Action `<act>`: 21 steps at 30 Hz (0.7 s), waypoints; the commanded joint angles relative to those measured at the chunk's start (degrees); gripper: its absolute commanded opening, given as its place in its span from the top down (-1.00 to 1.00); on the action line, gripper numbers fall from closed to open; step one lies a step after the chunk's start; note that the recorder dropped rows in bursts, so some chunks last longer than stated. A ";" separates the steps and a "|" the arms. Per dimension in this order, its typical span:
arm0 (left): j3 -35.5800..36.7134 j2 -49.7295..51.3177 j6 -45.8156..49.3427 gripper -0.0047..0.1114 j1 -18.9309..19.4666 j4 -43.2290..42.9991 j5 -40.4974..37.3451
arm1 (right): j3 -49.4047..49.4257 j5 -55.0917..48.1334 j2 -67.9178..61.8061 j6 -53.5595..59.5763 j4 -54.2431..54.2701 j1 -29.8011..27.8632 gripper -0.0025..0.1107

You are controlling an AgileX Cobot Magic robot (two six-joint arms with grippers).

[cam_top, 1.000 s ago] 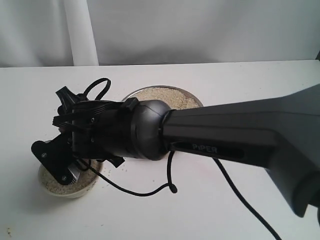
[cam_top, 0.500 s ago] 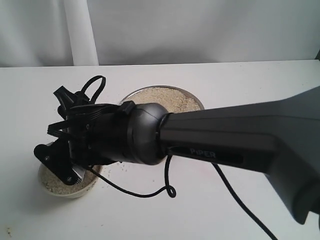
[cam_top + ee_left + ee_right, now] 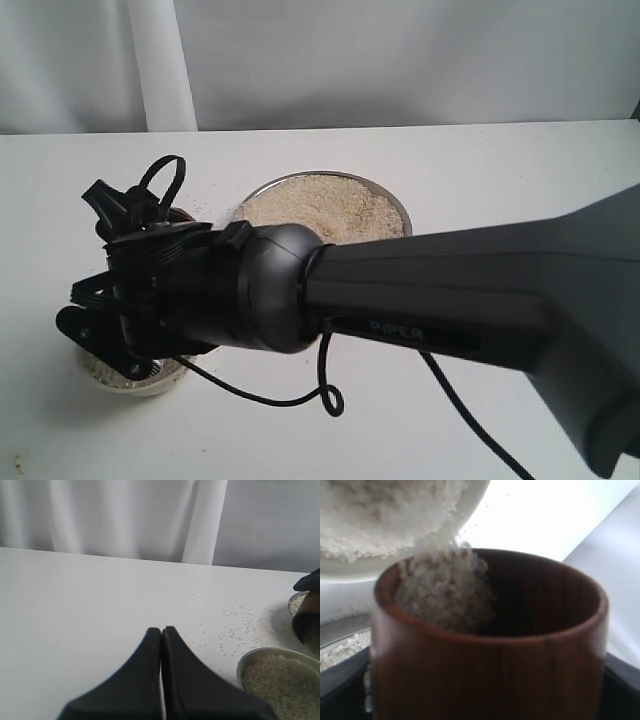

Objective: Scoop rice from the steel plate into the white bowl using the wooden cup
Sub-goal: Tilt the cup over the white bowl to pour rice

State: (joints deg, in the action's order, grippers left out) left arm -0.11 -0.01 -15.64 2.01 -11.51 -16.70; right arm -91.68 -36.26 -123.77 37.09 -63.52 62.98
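My right arm reaches across the exterior view, and its gripper (image 3: 100,340) hangs over the white bowl (image 3: 140,380) at the front left, hiding most of it. In the right wrist view that gripper (image 3: 485,690) is shut on the wooden cup (image 3: 490,660). The cup is tipped, and rice (image 3: 445,590) lies against its lip next to the bowl's rim (image 3: 470,500). More rice (image 3: 370,510) fills the bowl. The steel plate (image 3: 395,205) holds a heap of rice (image 3: 320,205) behind the arm. My left gripper (image 3: 161,630) is shut and empty over bare table.
Loose grains (image 3: 240,622) lie scattered on the white table (image 3: 75,595) between bowl and plate. A black cable (image 3: 320,395) loops down from the right arm onto the table. A pale curtain (image 3: 350,60) closes the back.
The right arm has kept its gripper over the bowl and rolled its wrist. This uncovers more of the steel plate and covers more of the bowl.
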 commanded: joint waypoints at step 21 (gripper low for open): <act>0.11 0.01 -0.23 0.92 -0.27 0.28 0.38 | -0.08 -1.08 0.26 0.07 -13.65 2.71 0.96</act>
State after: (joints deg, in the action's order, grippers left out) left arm -0.11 -0.01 -15.64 2.01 -11.51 -16.70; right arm -91.68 -36.90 -123.90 37.09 -74.79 65.55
